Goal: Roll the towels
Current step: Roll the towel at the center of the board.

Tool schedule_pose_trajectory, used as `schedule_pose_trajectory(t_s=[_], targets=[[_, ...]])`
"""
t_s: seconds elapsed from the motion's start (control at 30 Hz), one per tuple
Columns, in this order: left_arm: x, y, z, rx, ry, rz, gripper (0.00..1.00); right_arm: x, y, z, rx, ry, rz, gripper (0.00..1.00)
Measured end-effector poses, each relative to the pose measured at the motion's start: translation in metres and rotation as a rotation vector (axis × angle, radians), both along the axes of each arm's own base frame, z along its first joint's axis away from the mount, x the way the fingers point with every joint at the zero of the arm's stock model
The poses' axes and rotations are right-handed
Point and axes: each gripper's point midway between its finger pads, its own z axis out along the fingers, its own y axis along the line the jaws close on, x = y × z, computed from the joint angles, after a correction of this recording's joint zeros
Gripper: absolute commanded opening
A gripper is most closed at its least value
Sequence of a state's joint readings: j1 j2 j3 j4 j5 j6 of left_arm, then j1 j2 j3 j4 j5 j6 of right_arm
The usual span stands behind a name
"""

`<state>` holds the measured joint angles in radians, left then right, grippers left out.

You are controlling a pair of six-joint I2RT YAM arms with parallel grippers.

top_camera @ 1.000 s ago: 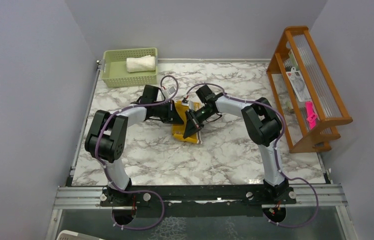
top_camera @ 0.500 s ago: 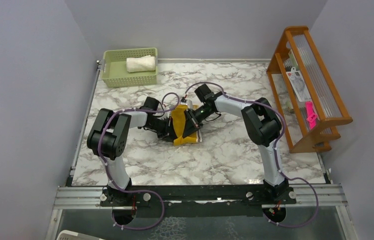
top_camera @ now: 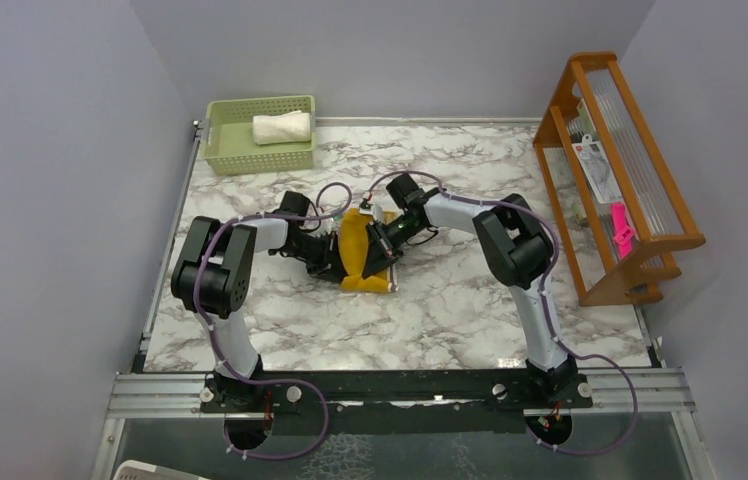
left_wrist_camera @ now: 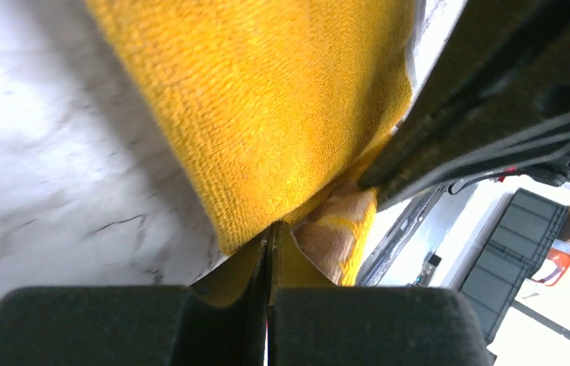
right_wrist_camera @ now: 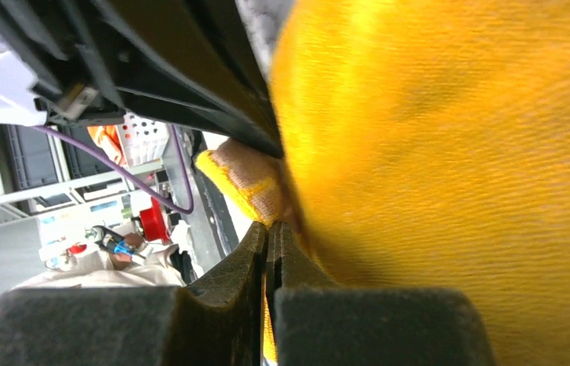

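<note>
The left gripper (left_wrist_camera: 268, 232) has its 2 dark pads (left_wrist_camera: 152, 324) pressed together, and a thin edge of the mustard-yellow towel (left_wrist_camera: 267, 99) is pinched in the seam between them. From there the cloth rises as a taut sheet that fills the upper middle of the left wrist view, with marble showing beside it. The right gripper (right_wrist_camera: 270, 229) is likewise closed on the same towel: its 2 pads meet with only a slit between them, a yellow edge runs down into that slit, and the rest of the cloth bulges out to one side. A brown patch (right_wrist_camera: 248, 179) with a yellow border sits just beyond the right gripper's tips, close against the dark body of the other arm. From above, the 2 grippers face each other near the middle of the table (top_camera: 470, 310), the left one on the left side of the towel and the right one on its right side, and the towel stands bunched and lifted between them, with its near end resting on the marble. The cream-white towel (top_camera: 281, 127) lies rolled inside the pale green basket (top_camera: 218, 160) at the far left corner, well apart from both arms. A wooden rack (top_camera: 590, 62) stands along the right edge of the table.
</note>
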<state>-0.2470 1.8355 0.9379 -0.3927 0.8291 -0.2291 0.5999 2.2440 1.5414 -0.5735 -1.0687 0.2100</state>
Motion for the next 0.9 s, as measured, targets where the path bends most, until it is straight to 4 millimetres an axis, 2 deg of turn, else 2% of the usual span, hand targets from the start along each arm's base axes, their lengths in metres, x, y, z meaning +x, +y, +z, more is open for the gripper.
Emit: schedule_pose_trajectory(t_s=[0.2,0.33,0.47,0.57,0.6,0.67,0.77,0.9], targets=[[0.010,0.019,0.005,0.020,-0.002,0.068,0.00,0.005,-0.003,-0.030,-0.021,0.087,-0.024,0.01],[0.020,0.035,0.013,0.066,-0.035,0.124,0.00,0.009,-0.003,-0.031,-0.009,0.126,-0.033,0.01],[0.035,0.043,0.041,0.067,-0.112,0.171,0.00,0.010,-0.002,-0.032,-0.001,0.145,-0.032,0.01],[0.040,0.033,0.068,0.024,-0.189,0.150,0.00,0.011,-0.001,-0.032,0.003,0.149,-0.031,0.01],[0.039,0.031,0.071,0.014,-0.192,0.145,0.00,0.011,-0.001,-0.032,0.004,0.149,-0.031,0.01],[0.030,0.007,0.080,-0.021,-0.219,0.078,0.00,0.011,-0.001,-0.032,0.004,0.151,-0.030,0.01],[0.013,-0.020,0.074,-0.059,-0.196,0.013,0.00,0.012,0.000,-0.032,0.005,0.151,-0.030,0.01],[0.002,-0.022,0.044,-0.045,-0.116,0.055,0.00,0.012,0.000,-0.032,0.005,0.152,-0.030,0.01]])
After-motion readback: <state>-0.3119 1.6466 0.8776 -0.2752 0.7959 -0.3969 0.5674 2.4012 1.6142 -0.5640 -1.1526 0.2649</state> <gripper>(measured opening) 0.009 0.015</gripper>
